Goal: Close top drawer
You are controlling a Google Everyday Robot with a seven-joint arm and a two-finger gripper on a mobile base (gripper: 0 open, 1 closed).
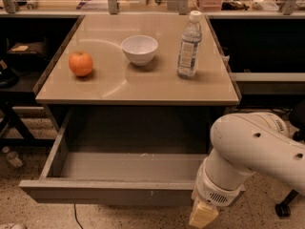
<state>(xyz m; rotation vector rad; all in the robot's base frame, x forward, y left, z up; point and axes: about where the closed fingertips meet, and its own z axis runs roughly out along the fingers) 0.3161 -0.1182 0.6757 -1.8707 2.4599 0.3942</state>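
The top drawer (109, 192) hangs wide open under the bench (114, 82), gripper (202, 214) low at its near right corner, probably to push; grip state unclear.

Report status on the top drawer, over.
Gripper low, by front-right corner of wide grey-brown top drawer. Drawer wide open. Nothing seen blocking it.

White arm (257, 147) entering from the right edge, its bulky rounded link bent downward and to the left. A vented wrist collar (214, 192) ends the link. Below it, the tan gripper (202, 214) points down at the bottom edge of the view, partly cut off.
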